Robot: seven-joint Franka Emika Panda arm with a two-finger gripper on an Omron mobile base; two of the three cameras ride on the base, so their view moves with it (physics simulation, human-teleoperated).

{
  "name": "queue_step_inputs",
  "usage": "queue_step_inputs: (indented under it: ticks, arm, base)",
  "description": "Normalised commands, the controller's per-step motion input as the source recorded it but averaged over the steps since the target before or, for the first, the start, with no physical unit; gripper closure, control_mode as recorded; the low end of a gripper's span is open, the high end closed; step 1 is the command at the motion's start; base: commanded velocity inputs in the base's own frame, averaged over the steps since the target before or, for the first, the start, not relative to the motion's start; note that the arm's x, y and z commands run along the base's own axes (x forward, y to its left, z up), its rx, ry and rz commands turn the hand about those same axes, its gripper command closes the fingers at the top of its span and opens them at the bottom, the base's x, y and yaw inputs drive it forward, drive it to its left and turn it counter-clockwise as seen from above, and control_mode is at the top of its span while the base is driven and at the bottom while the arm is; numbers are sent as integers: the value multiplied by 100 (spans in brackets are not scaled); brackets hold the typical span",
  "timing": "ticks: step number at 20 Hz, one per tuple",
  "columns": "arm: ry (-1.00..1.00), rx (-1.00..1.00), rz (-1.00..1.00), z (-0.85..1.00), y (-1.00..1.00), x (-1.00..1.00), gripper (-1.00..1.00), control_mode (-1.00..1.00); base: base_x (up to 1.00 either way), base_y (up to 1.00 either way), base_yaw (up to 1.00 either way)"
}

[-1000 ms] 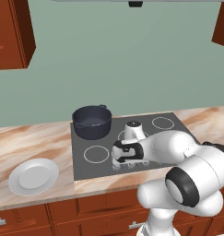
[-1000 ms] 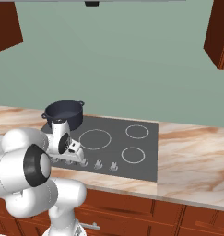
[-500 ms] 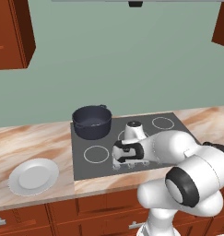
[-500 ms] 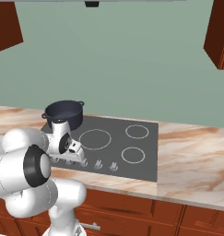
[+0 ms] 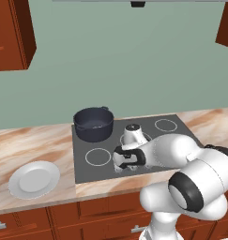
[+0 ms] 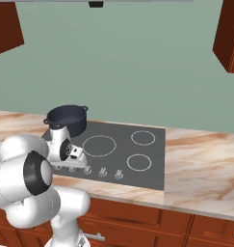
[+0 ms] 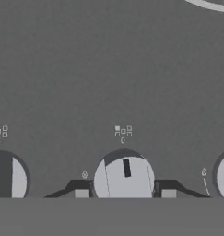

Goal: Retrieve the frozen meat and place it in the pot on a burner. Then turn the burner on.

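Tool (image 7: 125,193) sits low over the front edge of the cooktop (image 5: 134,140), its two dark fingertips (image 7: 81,191) standing either side of a round grey knob (image 7: 125,177) with a dark pointer mark. They flank the knob closely, but I cannot tell whether they actually press on it; nothing else is between them.

That knob is likely stiff, smooth and rigid, a small slick cylinder. It should be taken squarely across its sides, low on the body, so the pads do not slide when the wrist twists.

More knobs sit either side of this one in the hand view, so centring on the right one matters.

Behind the knob row, the pot (image 5: 93,123) stands on the rear burner at the cooktop's far left corner, dark blue-grey, upright, with loop handles at the rim. Whether the frozen meat lies inside cannot be made out.

Off the cooktop's left side, well apart, a white plate (image 5: 34,179) rests on the marble surface (image 5: 35,145); it looks bare.
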Motion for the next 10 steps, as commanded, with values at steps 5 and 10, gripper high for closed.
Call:
queue_step_inputs:
  ticks: [5, 10]
  arm:
    - [0, 2, 32, -10, -20, 17, 100, -100]
    - [0, -1, 41, -17, -4, -1, 100, -100]
  base:
    - [0, 0, 0]
    - [0, 0, 0]
